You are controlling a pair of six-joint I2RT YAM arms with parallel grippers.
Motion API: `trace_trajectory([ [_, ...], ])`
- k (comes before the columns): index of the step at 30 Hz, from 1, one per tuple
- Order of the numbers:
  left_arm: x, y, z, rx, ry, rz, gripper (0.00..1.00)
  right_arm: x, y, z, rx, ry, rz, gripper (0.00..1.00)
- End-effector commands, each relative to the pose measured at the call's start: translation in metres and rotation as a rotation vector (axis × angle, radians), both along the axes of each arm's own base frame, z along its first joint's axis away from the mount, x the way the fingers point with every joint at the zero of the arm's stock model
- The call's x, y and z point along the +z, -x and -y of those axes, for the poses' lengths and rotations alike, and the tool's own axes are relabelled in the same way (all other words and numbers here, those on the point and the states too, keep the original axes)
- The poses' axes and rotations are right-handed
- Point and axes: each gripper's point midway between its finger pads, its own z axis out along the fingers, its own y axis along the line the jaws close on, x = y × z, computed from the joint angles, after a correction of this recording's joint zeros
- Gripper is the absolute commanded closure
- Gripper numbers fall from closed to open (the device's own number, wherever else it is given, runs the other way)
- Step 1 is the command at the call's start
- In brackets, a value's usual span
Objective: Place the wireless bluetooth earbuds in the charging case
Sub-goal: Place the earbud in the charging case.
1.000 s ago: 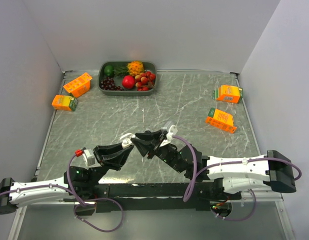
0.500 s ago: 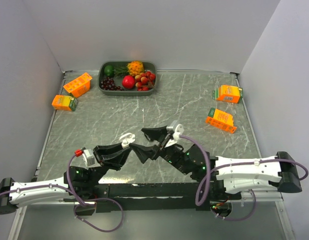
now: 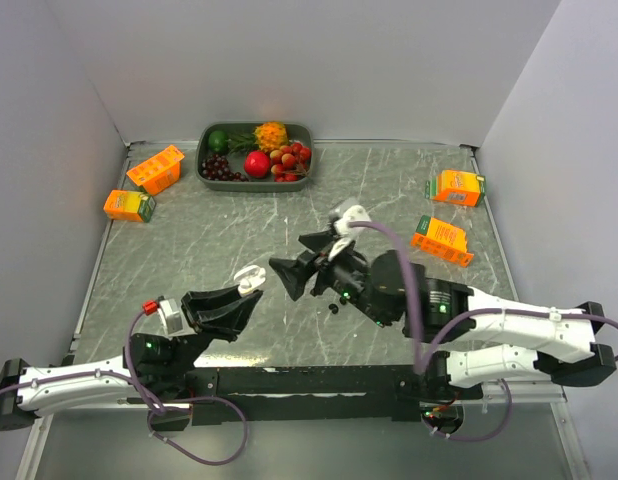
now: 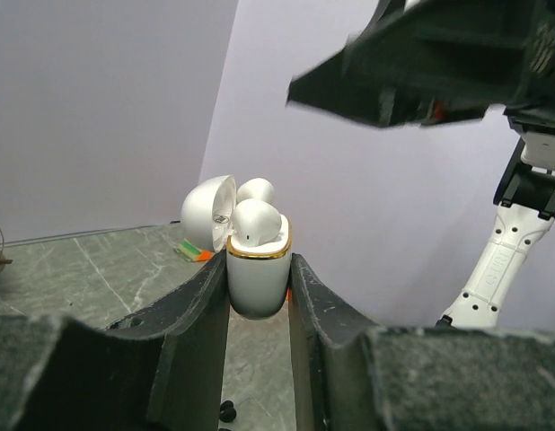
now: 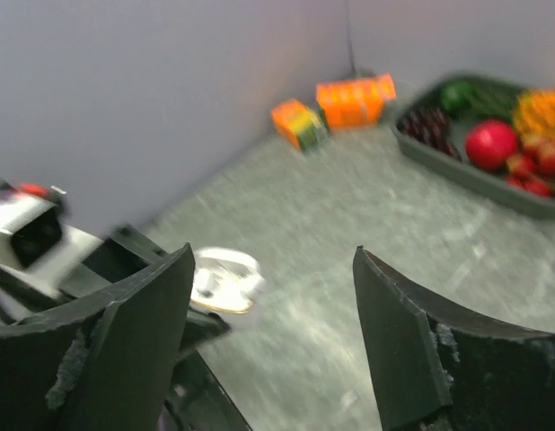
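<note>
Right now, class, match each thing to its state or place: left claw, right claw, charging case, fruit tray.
1. left claw
2. right claw
3. glossy white egg-shaped charging case
4. dark green plastic fruit tray

a. open, empty
b. far edge of grey marble table
c. shut on the case
d. lid open, white earbuds inside

Pairs: 1-c, 2-a, 3-d, 4-b

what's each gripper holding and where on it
Left gripper clamps the white charging case by the two sides of its lower body. Right gripper is open, holding nothing.
</note>
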Motion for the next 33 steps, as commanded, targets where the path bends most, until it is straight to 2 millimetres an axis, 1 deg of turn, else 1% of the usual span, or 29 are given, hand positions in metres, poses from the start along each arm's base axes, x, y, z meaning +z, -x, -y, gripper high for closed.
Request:
trace_trajectory([
  [1, -0.021, 0.004, 0.006, -0.029, -0.041, 0.006, 0.99, -0.068, -0.003, 0.01, -0.046, 0.275, -0.104, 0.19],
  [4, -0.021, 0.007, 0.008, -0.047, -0.052, 0.016, 0.99, -0.073, -0.006, 0.01, -0.065, 0.294, -0.121, 0.17],
  [8, -0.025, 0.013, 0.015, -0.084, -0.082, 0.034, 0.99, -0.068, -0.014, 0.013, -0.085, 0.279, -0.14, 0.18],
  [9, -0.026, 0.016, 0.017, -0.099, -0.094, 0.039, 0.99, -0.065, -0.016, 0.015, -0.088, 0.27, -0.142, 0.19],
  [10, -0.016, 0.02, 0.017, -0.119, -0.079, 0.054, 0.99, -0.061, -0.014, 0.016, -0.075, 0.255, -0.143, 0.2],
  [14, -0.017, 0.031, 0.022, -0.18, -0.091, 0.075, 0.99, -0.052, -0.016, 0.026, -0.072, 0.218, -0.139, 0.29],
  [16, -0.017, 0.036, 0.021, -0.209, -0.085, 0.086, 0.99, -0.049, -0.012, 0.031, -0.047, 0.211, -0.141, 0.32],
  [17, -0.016, 0.042, 0.022, -0.237, -0.084, 0.1, 0.99, -0.048, -0.006, 0.029, 0.007, 0.209, -0.154, 0.32],
  [18, -0.011, 0.046, 0.019, -0.254, -0.061, 0.115, 0.99, -0.047, -0.01, 0.032, 0.012, 0.197, -0.175, 0.32],
  [19, -0.012, 0.049, 0.019, -0.272, -0.062, 0.113, 0.99, -0.05, -0.008, 0.036, 0.027, 0.21, -0.193, 0.32],
  [20, -0.009, 0.054, 0.018, -0.297, -0.056, 0.128, 0.99, -0.05, 0.0, 0.032, 0.096, 0.213, -0.213, 0.32],
  [21, -0.006, 0.057, 0.015, -0.311, -0.037, 0.131, 0.99, -0.045, -0.004, 0.036, 0.094, 0.201, -0.227, 0.31],
  [22, -0.005, 0.058, 0.014, -0.317, -0.033, 0.129, 0.99, -0.05, -0.001, 0.038, 0.12, 0.225, -0.252, 0.3],
  [23, -0.006, 0.06, 0.014, -0.329, -0.031, 0.128, 0.99, -0.042, 0.007, 0.035, 0.177, 0.218, -0.261, 0.28],
  [24, -0.003, 0.062, 0.012, -0.338, -0.012, 0.13, 0.99, -0.042, 0.008, 0.035, 0.192, 0.227, -0.269, 0.27],
  [25, -0.003, 0.063, 0.011, -0.341, -0.008, 0.129, 0.99, -0.046, 0.011, 0.033, 0.205, 0.251, -0.286, 0.26],
  [26, -0.003, 0.063, 0.011, -0.343, -0.008, 0.13, 0.99, -0.041, 0.017, 0.029, 0.246, 0.248, -0.288, 0.25],
  [28, -0.005, 0.062, 0.013, -0.337, -0.018, 0.124, 0.99, -0.038, 0.018, 0.025, 0.262, 0.245, -0.291, 0.25],
  [29, -0.004, 0.062, 0.013, -0.337, -0.024, 0.125, 0.99, -0.033, 0.022, 0.023, 0.289, 0.238, -0.286, 0.26],
  [32, -0.007, 0.061, 0.018, -0.338, -0.048, 0.122, 0.99, -0.034, 0.024, 0.018, 0.308, 0.251, -0.287, 0.28],
  [33, -0.007, 0.062, 0.02, -0.343, -0.054, 0.125, 0.99, -0.038, 0.025, 0.015, 0.316, 0.266, -0.296, 0.28],
])
